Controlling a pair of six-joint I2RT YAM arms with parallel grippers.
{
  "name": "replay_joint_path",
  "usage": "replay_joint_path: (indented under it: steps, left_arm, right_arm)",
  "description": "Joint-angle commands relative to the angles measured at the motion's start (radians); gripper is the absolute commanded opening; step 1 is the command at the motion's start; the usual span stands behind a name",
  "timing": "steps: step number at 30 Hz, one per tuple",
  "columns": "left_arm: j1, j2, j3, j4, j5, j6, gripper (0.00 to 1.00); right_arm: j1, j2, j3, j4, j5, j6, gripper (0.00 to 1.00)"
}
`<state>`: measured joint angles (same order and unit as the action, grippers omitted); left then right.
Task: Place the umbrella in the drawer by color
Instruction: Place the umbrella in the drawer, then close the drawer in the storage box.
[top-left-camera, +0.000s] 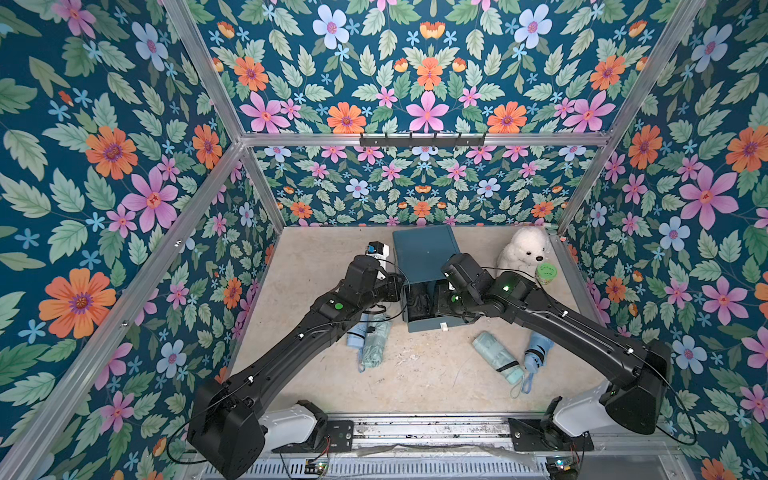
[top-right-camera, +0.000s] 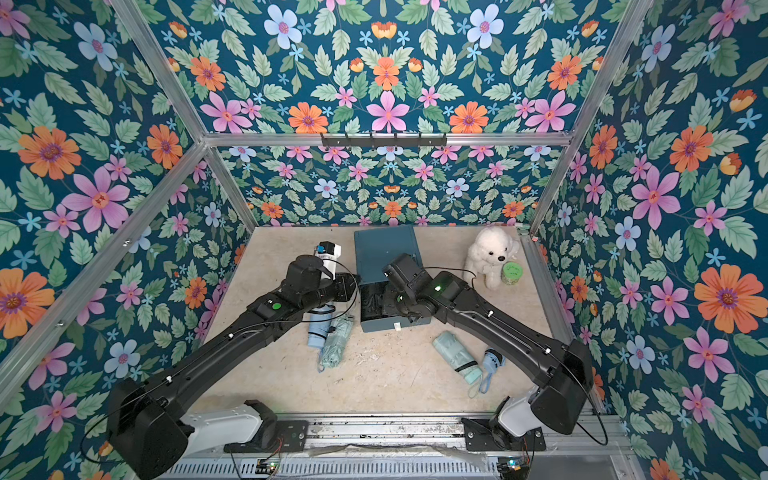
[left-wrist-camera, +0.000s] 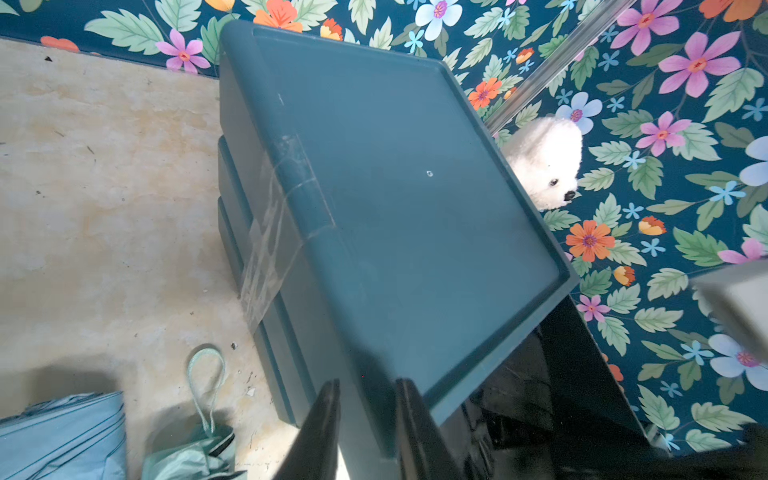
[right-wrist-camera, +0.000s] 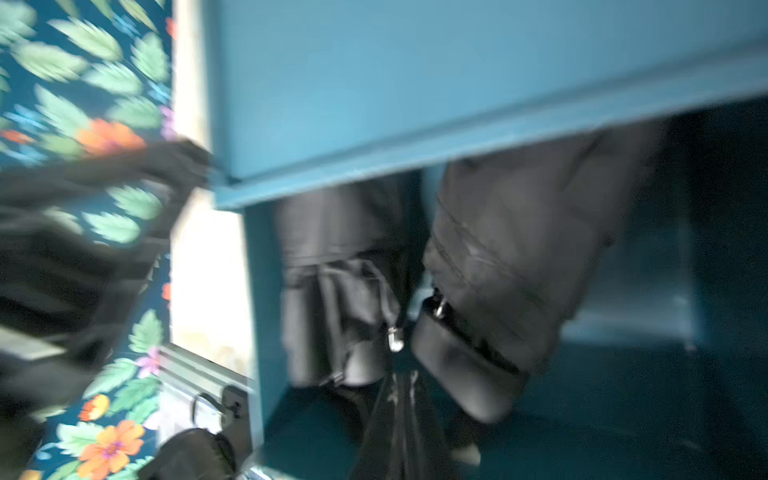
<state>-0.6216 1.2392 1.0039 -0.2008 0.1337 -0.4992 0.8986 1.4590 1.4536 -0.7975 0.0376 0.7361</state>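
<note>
A teal drawer unit (top-left-camera: 424, 249) stands mid-table with its top drawer (top-left-camera: 428, 325) pulled out. Two folded black umbrellas (right-wrist-camera: 332, 291) (right-wrist-camera: 511, 257) lie in the drawer. My right gripper (right-wrist-camera: 399, 382) is inside the drawer, fingers shut together by a black umbrella's strap; blur hides any pinch. My left gripper (left-wrist-camera: 365, 386) is open at the unit's left front corner, holding nothing. Left of the drawer lie a light blue umbrella (top-left-camera: 356, 336) and a mint umbrella (top-left-camera: 376, 345). Another mint umbrella (top-left-camera: 496, 357) and another blue umbrella (top-left-camera: 536, 353) lie to its right.
A white plush dog (top-left-camera: 525, 249) and a green jar (top-left-camera: 545, 274) sit at the back right. A white camera housing with a dark top is mounted on my left wrist. A hook rail (top-left-camera: 422, 140) hangs on the back wall. Floral walls close three sides.
</note>
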Motion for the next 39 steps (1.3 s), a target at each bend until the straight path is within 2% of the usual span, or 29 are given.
replay_joint_path:
  steps: [1,5,7,11,13,15,18,22,24,29,34,39]
  left_arm:
    - [0.004,-0.001,0.028,-0.130,-0.017,-0.003,0.43]
    - [0.013,-0.006,0.087,-0.149,-0.051,-0.027,0.61]
    - [0.033,-0.003,0.113,-0.150,-0.063,-0.044,0.64]
    - [0.117,0.005,0.129,-0.116,-0.017,-0.119,0.70]
    - [0.161,0.013,0.108,-0.043,0.077,-0.158,0.75]
    - [0.182,0.048,0.103,0.037,0.185,-0.179,0.76]
    - [0.181,0.119,0.132,0.090,0.265,-0.175,0.77]
    - [0.181,0.164,0.127,0.151,0.314,-0.164,0.77]
    - [0.181,0.184,0.121,0.142,0.293,-0.138,0.74]
    - [0.180,0.247,0.130,0.019,0.157,-0.040,0.65]
    - [0.176,0.312,0.146,-0.073,0.123,0.030,0.52]
    - [0.170,0.323,0.150,-0.118,0.027,0.077,0.48]
  right_arm:
    - [0.025,-0.069,0.027,-0.011,0.101,-0.022,0.29]
    - [0.093,-0.166,-0.017,0.013,0.198,-0.011,0.35]
    - [0.161,-0.210,-0.069,0.036,0.269,-0.007,0.35]
    - [0.427,-0.307,-0.200,0.077,0.646,0.065,0.40]
    - [0.551,-0.364,-0.304,0.163,0.774,0.102,0.54]
    - [0.579,-0.395,-0.391,0.235,0.751,0.135,0.56]
    - [0.580,-0.382,-0.446,0.253,0.717,0.199,0.56]
    - [0.570,-0.389,-0.496,0.287,0.686,0.226,0.65]
    - [0.550,-0.412,-0.540,0.333,0.647,0.226,0.66]
    - [0.489,-0.463,-0.649,0.441,0.561,0.220,0.65]
    - [0.441,-0.459,-0.687,0.515,0.529,0.169,0.64]
    - [0.385,-0.418,-0.698,0.578,0.522,0.101,0.54]
